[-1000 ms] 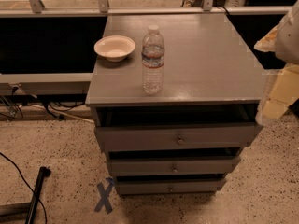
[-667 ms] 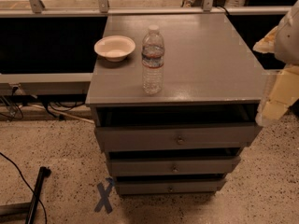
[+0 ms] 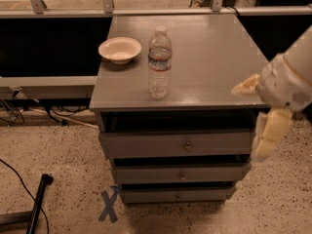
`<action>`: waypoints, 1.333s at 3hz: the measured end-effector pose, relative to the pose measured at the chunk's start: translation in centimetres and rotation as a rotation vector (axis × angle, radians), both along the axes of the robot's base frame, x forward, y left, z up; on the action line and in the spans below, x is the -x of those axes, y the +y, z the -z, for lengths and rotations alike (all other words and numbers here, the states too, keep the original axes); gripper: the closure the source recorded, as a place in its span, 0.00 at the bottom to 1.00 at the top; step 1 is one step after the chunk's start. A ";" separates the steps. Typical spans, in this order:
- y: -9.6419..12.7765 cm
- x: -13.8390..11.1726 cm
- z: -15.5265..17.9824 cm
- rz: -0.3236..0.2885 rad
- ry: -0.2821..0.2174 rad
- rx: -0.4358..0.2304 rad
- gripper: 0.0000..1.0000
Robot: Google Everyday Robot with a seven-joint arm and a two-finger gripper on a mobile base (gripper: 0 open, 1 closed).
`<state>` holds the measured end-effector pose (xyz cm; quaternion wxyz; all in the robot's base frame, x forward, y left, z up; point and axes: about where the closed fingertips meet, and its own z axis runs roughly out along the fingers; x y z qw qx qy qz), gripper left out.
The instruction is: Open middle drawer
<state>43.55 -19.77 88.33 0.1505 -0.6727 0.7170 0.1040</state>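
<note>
1. Camera view: looks down on a grey cabinet point(image 3: 209, 43) with three stacked drawers in its front.
2. Places the middle drawer point(image 3: 146, 174) second from the cabinet's top, low and flat-fronted, with one small round knob point(image 3: 182, 176) at the centre and a dark gap along the upper edge.
3. Sets the top drawer point(image 3: 146, 145) directly under the cabinet's top, taller-fronted with a larger knob, and the bottom drawer point(image 3: 146, 195) lowest in the cabinet, narrowest of the three.
4. Finds the gripper point(image 3: 247, 123) at the cabinet's right front corner, just outside the right side, level with the top drawer.
5. Shows cream fingers point(image 3: 268, 135) splayed wide, one reaching over the cabinet's right edge, the other hanging down beside the drawer fronts; grips nothing and sits well apart from the middle drawer's knob.
6. Puts a water bottle point(image 3: 160, 65) upright on the cabinet top, near the front edge and left of centre, and a pale bowl point(image 3: 120, 49) near the cabinet's left edge, behind the bottle and apart from it.
7. Marks a blue X point(image 3: 109, 206) on the floor before the cabinet's left front corner, and a black pole point(image 3: 39, 204) lying farther left of the cabinet.
</note>
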 end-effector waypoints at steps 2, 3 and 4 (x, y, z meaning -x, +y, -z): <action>3.3 4.4 8.9 -0.019 0.006 -0.271 0.00; 4.1 5.9 10.6 -0.049 -0.036 -0.258 0.00; 1.2 7.9 13.9 -0.003 -0.180 -0.254 0.00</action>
